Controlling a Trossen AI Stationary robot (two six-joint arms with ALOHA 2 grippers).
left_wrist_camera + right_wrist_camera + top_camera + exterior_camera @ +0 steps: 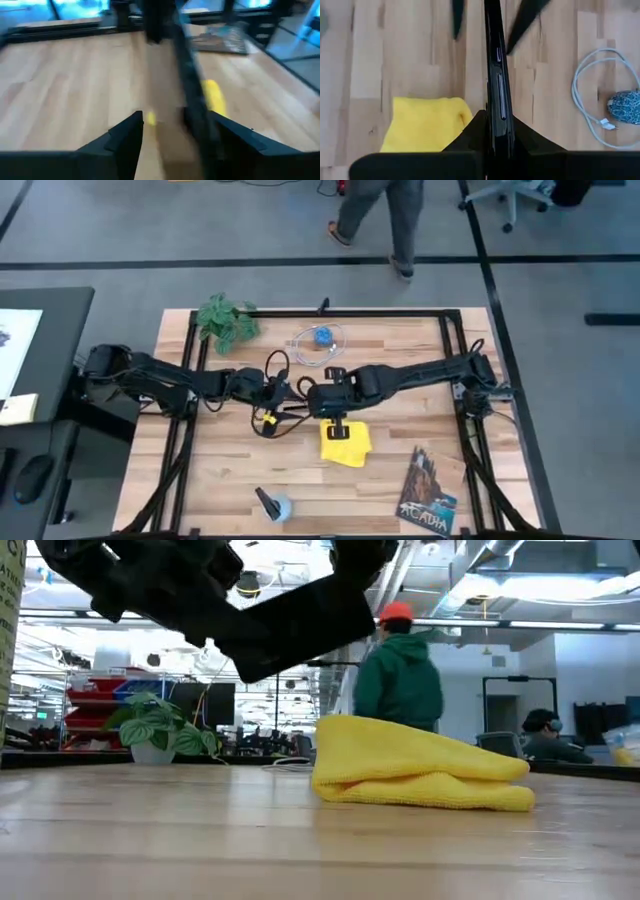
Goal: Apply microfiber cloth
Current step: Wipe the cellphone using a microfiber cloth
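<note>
yellow microfiber cloth (345,442) on table just beneath right claw (336,420) pinching black smartphone (495,80)

Counted one microfiber cloth (345,440), one black smartphone (495,90), one leafy plant (226,319), one white cable (318,346) — looped round one blue patterned object (322,336). Also one magazine (427,492), two grippers, one person (399,675) nearest — another behind.

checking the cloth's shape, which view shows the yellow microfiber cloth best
The low view: the microfiber cloth lies side-on and unblocked, a folded, rumpled heap on the table. The high view shows its outline from above, edge under the right tool. The right wrist view shows part; the left wrist view, blurred yellow slivers.
</note>
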